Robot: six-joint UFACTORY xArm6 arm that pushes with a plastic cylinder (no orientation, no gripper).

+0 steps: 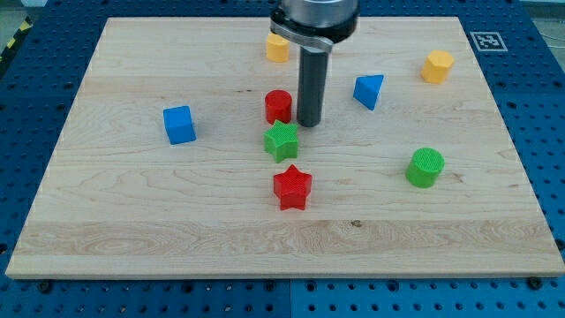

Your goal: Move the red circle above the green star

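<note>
Camera view: wooden board (pixel 132 221) on a blue pegboard (pixel 18 106). Rod (pixel 310 84), cut off at the view's top, partly hides a yellow block (pixel 277 48). My tip (pixel 308 124), holding nothing, stands just right of the red circle (pixel 278 106), which sits directly above the green star (pixel 282 141). Red star (pixel 292 187) lies below.

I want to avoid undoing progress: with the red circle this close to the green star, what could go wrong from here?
My tip sits just to the view's right of the red circle; a push could slide it leftward, off its spot above the green star. Moving toward the view's bottom could knock the green star, which lies close to the red star.
</note>
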